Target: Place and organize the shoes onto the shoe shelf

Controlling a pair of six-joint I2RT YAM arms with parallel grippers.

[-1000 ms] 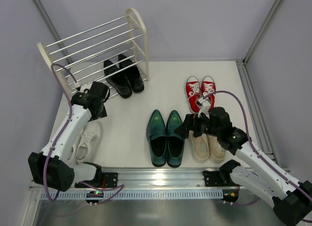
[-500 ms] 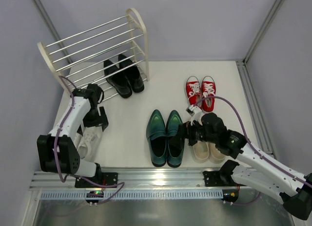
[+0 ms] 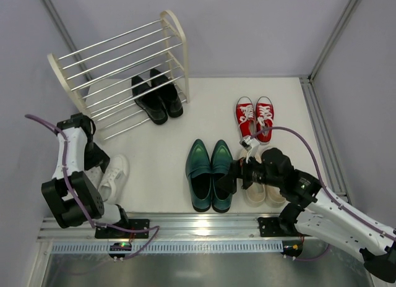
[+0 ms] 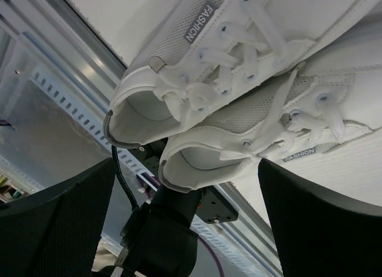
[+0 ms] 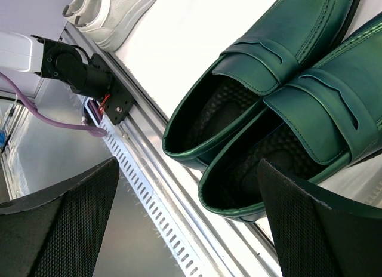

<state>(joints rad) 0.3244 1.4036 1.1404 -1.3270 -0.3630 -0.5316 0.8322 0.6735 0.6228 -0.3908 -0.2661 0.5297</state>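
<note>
Hovering above the heel ends of the pair of dark green leather loafers [image 3: 210,172], the right gripper [image 5: 188,163] has its two black fingers spread wide, with nothing between them. The left gripper [image 4: 186,169] is spread just as wide and equally empty, hanging over the pair of white mesh lace-up sneakers [image 4: 239,80] near the table's front-left edge; both shoes lie side by side in its wrist view.

Five pairs are in view, ten shoes in all. One pair, the glossy black dress shoes [image 3: 156,95], sits at the bottom level of the slanted shoe shelf [image 3: 117,61] with two cream rounded end frames and thin silver rods, at the back left. Four pairs lie on the white table [image 3: 161,145]: the white sneakers, the green loafers in the middle, the small red canvas sneakers with white toes [image 3: 255,118] further back, and the beige shoes [image 3: 252,193], partly hidden under the right arm.
</note>
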